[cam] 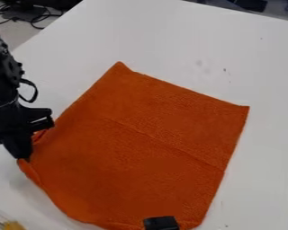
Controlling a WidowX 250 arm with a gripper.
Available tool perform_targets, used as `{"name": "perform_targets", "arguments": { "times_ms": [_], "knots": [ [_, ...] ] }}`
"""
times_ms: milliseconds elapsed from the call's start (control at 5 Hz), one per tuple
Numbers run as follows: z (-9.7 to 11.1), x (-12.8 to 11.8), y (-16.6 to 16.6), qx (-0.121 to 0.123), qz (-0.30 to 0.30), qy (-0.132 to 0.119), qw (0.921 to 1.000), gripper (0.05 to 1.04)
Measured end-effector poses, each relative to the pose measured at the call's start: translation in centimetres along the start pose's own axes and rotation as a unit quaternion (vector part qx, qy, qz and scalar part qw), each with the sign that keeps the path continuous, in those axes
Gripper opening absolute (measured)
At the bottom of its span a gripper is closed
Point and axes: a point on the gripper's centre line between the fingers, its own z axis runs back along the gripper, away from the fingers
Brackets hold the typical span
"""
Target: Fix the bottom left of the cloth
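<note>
A black robotic end effector (pixel 25 157), whether clenched or released unclear, touches an orange fabric cloth (pixel 134 148) at its left edge.

No readable text, labels or numbers — none on any surface.

Bright light covers the tabletop (pixel 182 49) (soft shadow beside the cloth (pixel 134 148)).
</note>
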Motion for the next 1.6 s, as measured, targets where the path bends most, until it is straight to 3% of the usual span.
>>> {"name": "perform_targets", "arguments": {
  "times_ms": [200,400,800,1000,1200,1400,1600],
  "knots": [
    [0.6,0.0,0.6,0.011,-0.003,-0.012,0.9999,0.099],
    [0.4,0.7,0.2,-0.003,-0.020,-0.034,0.9992,0.275],
    [3.4,3.0,-1.7,0.048,-0.131,-0.058,0.9885,0.855],
    [6.8,3.5,-3.7,0.054,-0.182,-0.085,0.9781,1.007],
    [7.6,3.2,-5.8,0.015,-0.221,-0.099,0.9701,1.001],
    [7.0,3.2,-7.5,-0.029,-0.255,-0.105,0.9608,1.001],
    [6.0,3.1,-8.1,-0.049,-0.283,-0.093,0.9533,1.001]
  ]
}}
